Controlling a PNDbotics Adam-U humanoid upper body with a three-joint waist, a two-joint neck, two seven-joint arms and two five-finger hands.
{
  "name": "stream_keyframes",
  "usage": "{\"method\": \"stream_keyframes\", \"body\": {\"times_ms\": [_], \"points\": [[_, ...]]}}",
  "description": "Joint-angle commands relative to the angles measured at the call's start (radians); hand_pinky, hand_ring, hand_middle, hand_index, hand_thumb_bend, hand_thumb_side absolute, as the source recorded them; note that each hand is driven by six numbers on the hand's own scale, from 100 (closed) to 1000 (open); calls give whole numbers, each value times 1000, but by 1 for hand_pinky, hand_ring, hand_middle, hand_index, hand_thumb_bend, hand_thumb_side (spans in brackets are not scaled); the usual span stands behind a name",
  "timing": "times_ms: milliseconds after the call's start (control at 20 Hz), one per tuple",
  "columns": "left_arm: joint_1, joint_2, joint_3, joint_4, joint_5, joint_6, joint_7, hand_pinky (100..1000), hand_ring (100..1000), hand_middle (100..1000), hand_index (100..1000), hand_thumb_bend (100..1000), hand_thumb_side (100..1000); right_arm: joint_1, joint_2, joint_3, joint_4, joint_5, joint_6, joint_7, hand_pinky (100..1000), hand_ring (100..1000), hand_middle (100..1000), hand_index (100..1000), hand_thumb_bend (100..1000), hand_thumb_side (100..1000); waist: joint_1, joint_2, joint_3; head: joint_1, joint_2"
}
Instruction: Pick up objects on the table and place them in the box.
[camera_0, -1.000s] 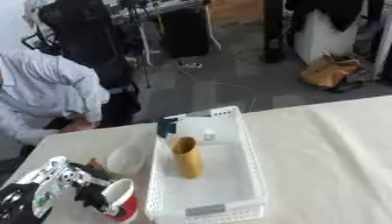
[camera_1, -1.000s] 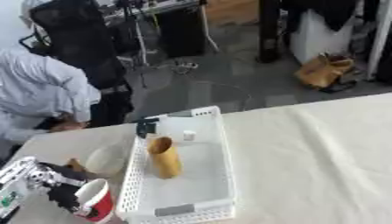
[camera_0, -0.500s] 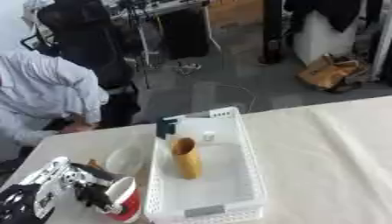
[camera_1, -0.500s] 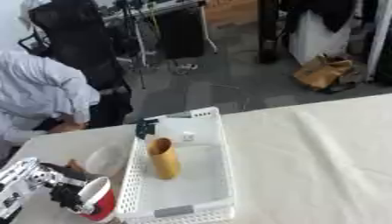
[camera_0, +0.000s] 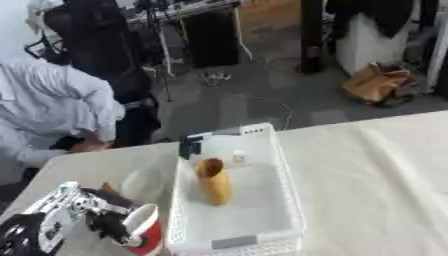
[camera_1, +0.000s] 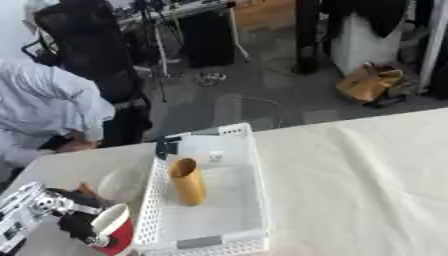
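Red cup (camera_0: 143, 230) in left hand (camera_0: 92, 216)

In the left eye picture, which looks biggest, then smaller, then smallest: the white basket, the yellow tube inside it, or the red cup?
1. Basket, by far.
2. Yellow tube and red cup look alike; the cup sits nearer the camera, in the left hand, so no ranking.

Cream-clothed table (camera_0: 367, 170); white basket (camera_0: 284, 200) and clear bowl (camera_0: 144, 182) rest on it
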Motion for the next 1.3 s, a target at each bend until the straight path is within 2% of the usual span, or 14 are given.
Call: {"method": "stream_keyframes", "body": {"times_ms": [50,600,1300], "points": [[-19,43,17,-15,-5,3,-1,177,324,367,526,100,831,-7,-20,-1,-17,-5,-14,-18,624,609,448,473,100,699,-10,-23,2,-1,-12],[-28,70,57,-41,-20,10,-1,136,288,312,501,100,775,-6,-25,0,-17,-7,-21,-25,626,609,448,472,100,698,-13,-27,5,-2,-11],[-48,108,84,-124,22,39,-1,116,279,298,499,100,745,-2,-31,1,-17,-7,-24,-30,628,609,448,471,100,694,-10,-34,7,-2,4]]}}
